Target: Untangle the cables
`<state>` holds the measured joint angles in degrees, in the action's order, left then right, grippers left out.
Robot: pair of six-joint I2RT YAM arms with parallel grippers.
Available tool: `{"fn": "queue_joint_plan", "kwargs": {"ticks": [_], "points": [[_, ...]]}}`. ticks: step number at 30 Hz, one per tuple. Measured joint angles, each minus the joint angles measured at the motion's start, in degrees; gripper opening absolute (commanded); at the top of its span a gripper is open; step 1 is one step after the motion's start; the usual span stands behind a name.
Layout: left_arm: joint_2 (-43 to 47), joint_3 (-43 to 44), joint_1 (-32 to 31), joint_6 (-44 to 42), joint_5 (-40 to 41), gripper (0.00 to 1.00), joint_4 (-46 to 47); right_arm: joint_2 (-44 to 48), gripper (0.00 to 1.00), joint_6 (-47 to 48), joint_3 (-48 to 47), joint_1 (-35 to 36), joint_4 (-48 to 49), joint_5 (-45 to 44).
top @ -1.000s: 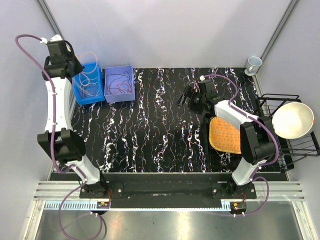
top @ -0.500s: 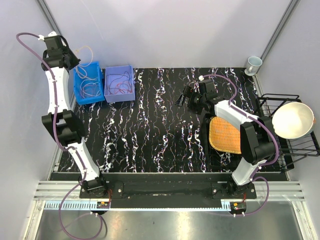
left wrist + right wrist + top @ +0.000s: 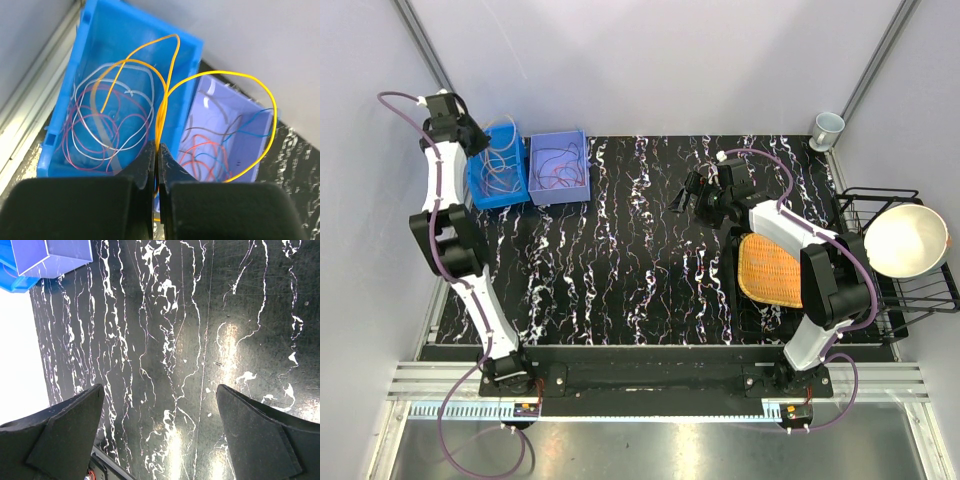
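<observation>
My left gripper [image 3: 158, 150] is shut on yellow-orange cable strands [image 3: 220, 73], which loop up above the two bins. Under it, the blue bin [image 3: 145, 25] holds whitish and magenta cables [image 3: 115, 145]. The purple bin [image 3: 250, 95] beside it holds red, blue and grey cables [image 3: 200, 150]. Seen from the top, the left gripper [image 3: 475, 140] hangs at the blue bin's [image 3: 480, 190] far left corner, away from the purple bin [image 3: 558, 192]. My right gripper [image 3: 160, 387] is open over bare black marbled table, with nothing between its fingers; from the top it [image 3: 682, 198] is right of centre.
An orange woven mat [image 3: 770, 270] lies under the right arm. A black wire rack [image 3: 880, 195] with a white bowl [image 3: 905, 240] stands at the right edge. A cup [image 3: 828, 127] sits at the far right corner. Grey walls close off the left and back.
The left arm has come down while its wrist stays over the blue bin with the cable. The right arm has not moved.
</observation>
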<state>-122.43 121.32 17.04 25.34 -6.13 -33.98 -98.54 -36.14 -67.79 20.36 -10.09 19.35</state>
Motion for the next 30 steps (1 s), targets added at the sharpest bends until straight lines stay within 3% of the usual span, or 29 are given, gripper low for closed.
{"fn": "queue_joint_plan", "kwargs": {"ticks": [12, 13, 14, 16, 30], "points": [[-3.4, -2.2, 0.7, 0.1, -0.6, 0.01, 1.3, -0.4, 1.0, -0.4, 0.0, 0.0, 1.4, 1.4], [-3.4, -2.4, 0.8, 0.2, -0.6, 0.34, 1.5, -0.6, 1.0, -0.4, 0.0, 0.0, 1.5, 1.4], [-3.4, -2.5, 0.8, 0.3, -0.5, 0.51, 1.6, -0.8, 1.0, -0.4, 0.0, 0.0, 1.5, 1.4], [-3.4, -3.1, 0.8, 1.0, -0.4, 0.98, 2.3, -1.0, 1.0, -0.4, 0.0, 0.0, 1.5, 1.4], [4.7, -16.0, 0.0, 6.3, 2.8, 0.98, 4.5, -1.0, 1.0, -0.9, 0.0, 0.0, 1.8, 2.4]]}}
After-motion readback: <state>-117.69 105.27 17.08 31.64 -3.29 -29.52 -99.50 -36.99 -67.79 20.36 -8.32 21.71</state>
